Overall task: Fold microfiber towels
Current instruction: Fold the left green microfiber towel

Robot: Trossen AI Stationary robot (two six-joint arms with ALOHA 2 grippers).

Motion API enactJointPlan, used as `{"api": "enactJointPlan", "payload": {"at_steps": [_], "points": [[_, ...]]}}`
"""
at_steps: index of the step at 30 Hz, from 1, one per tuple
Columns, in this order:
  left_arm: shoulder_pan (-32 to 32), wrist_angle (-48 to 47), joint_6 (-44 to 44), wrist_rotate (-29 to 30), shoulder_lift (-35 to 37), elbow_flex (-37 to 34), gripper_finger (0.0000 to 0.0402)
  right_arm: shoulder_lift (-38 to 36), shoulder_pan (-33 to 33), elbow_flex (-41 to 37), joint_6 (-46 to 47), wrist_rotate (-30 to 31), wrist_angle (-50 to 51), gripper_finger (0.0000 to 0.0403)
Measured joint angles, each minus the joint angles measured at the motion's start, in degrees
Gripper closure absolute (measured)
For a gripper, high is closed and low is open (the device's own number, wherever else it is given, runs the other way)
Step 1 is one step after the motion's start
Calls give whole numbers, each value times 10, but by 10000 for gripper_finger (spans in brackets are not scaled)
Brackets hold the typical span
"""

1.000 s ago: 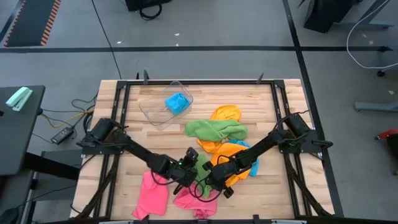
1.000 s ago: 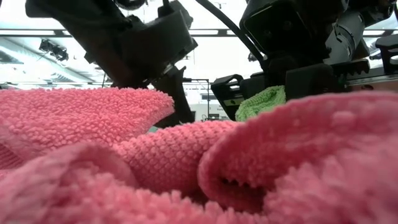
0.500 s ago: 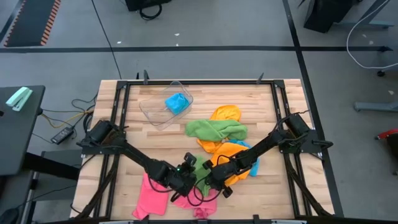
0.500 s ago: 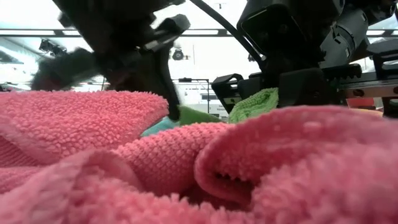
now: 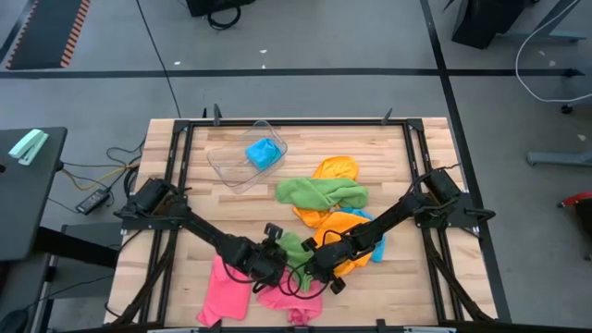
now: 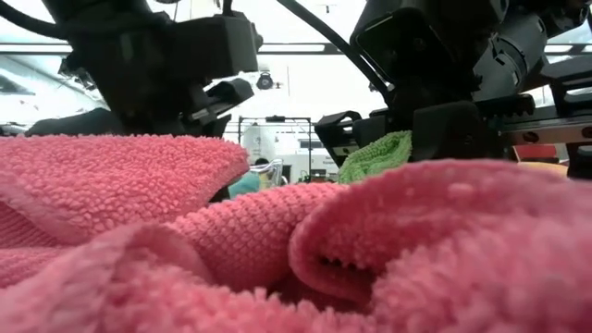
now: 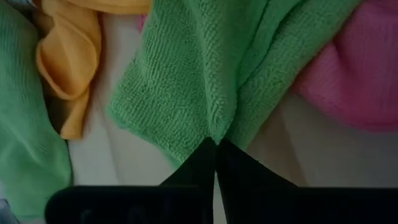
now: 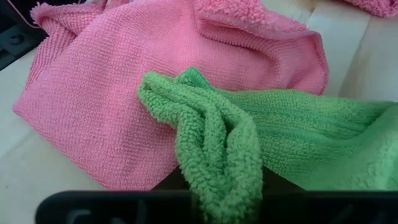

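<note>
From above, both arms meet near the front of the desk (image 5: 421, 282), where the left claw (image 5: 275, 246) and right claw (image 5: 312, 265) each pinch the small green towel (image 5: 296, 248) overlapping the back of one pink towel (image 5: 225, 289); a second green towel (image 5: 319, 192) and orange ones (image 5: 335, 170) lie behind. At desk level, pink cloth (image 6: 277, 250) fills the foreground. The left wrist view shows fingers (image 7: 245, 177) closed on a green fold (image 7: 199, 74). The right wrist view shows bunched green towel (image 8: 217, 149) clamped over pink (image 8: 106, 99).
</note>
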State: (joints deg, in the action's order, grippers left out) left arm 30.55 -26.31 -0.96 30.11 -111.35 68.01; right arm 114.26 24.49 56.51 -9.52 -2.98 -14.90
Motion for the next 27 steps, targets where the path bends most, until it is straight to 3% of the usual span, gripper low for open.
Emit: {"api": "enactJointPlan", "payload": {"at_steps": [7,13,21,27], "points": [[0,12,-16,-28,0,0,390,-32,-3,0,25,1,19,361],[0,30,-17,-22,-25,1,365,-41,-10,0,38,-19,3,361],[6,26,-42,-10,-41,2,376,-41,-34,0,57,-31,13,361],[15,16,-85,-6,-42,2,343,-42,-45,0,63,-35,16,361]]}}
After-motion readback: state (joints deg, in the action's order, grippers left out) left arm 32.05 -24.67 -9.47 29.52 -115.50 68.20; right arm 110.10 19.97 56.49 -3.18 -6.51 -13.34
